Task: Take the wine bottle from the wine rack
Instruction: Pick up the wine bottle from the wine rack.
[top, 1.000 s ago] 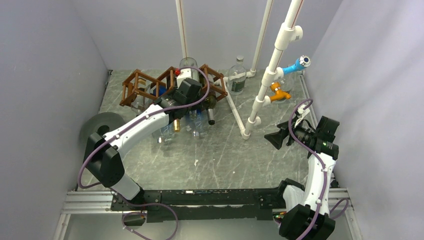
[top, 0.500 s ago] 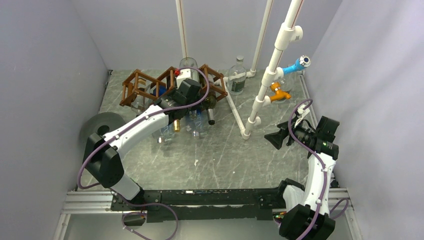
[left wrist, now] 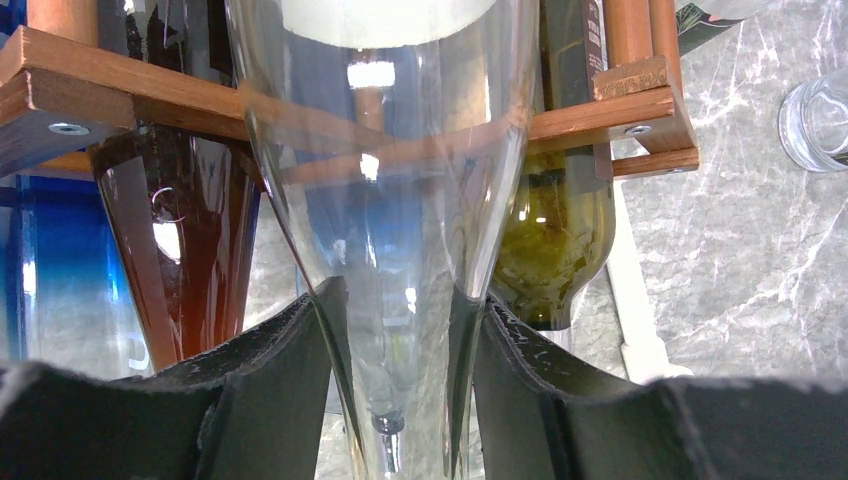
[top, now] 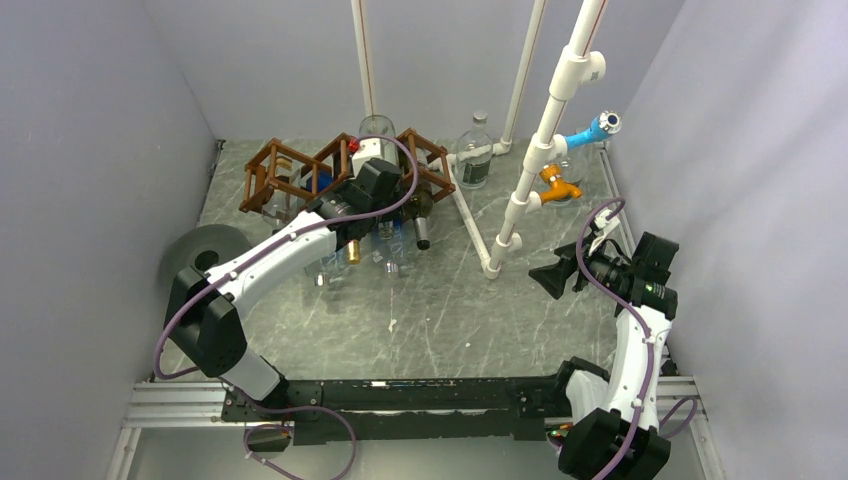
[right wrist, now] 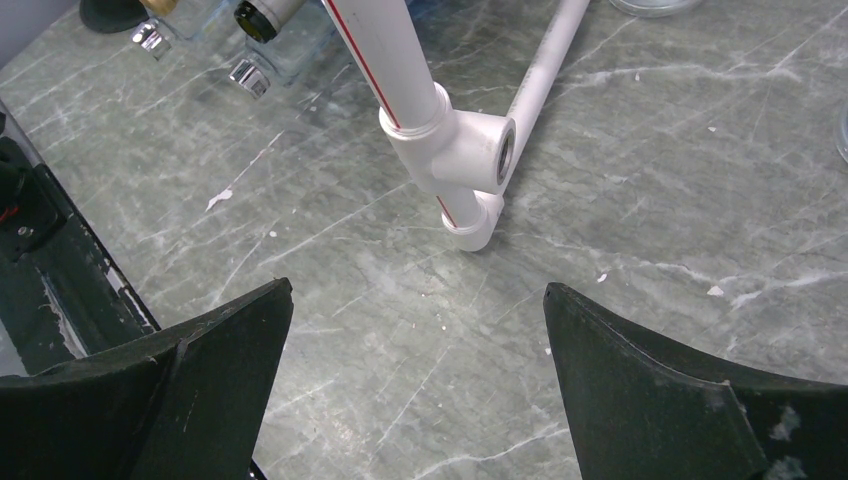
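Grip tightens: left tool [left wrist: 398, 310] has narrowed onto the neck of the clear wine bottle [left wrist: 385, 150], touching glass on both sides. Bottle sits in the wine rack [left wrist: 120, 80], likely ready for withdrawal. Idle right tool [right wrist: 415, 290] gapes, empty.

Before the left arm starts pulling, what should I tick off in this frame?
1. Left gripper closed on the neck of the clear wine bottle: ok, a finger presses the glass on each side.
2. Bottle seated in the wine rack: ok, its body passes between the wooden bars and is not yet out.
3. Neighbours clear of the fingers: cannot tell; the brown bottle and the green bottle lie close on either side.
4. Right gripper out of the way: ok, open by the white pipe.
5. Pull path free: cannot tell, the arm hides it.
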`<move>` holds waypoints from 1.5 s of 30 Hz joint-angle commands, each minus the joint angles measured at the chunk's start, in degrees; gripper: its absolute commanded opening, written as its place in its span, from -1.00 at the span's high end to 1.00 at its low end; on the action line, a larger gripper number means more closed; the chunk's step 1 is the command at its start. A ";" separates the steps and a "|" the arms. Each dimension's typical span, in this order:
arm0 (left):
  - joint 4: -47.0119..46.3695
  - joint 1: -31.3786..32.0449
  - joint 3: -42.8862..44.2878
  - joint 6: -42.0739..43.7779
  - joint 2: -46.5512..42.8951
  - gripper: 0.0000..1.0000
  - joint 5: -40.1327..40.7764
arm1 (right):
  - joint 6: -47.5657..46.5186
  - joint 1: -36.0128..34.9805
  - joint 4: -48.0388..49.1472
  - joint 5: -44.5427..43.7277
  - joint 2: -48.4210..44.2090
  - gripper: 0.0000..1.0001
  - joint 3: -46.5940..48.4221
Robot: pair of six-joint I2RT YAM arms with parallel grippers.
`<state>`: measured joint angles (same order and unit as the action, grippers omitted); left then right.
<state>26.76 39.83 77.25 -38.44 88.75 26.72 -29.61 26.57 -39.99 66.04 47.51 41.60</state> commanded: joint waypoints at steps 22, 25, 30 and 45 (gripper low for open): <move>0.01 0.09 0.80 -1.91 -0.42 0.00 0.39 | -1.51 -0.45 1.06 0.22 -0.60 -0.99 0.32; 0.50 0.16 1.04 -2.33 -0.50 0.23 0.53 | -1.51 -0.39 1.05 0.16 -0.53 -0.99 0.32; 0.51 0.16 1.30 -2.15 -1.54 0.79 0.66 | -1.56 -0.47 1.05 0.05 -0.53 -0.99 0.36; -6.88 0.16 -3.26 2.51 -10.42 1.00 2.17 | -1.73 -0.71 0.88 -0.02 -0.39 -0.99 0.49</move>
<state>27.42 40.23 73.93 -38.22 84.16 25.28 -29.74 26.15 -40.01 65.52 47.51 41.60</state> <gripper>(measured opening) 0.509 0.994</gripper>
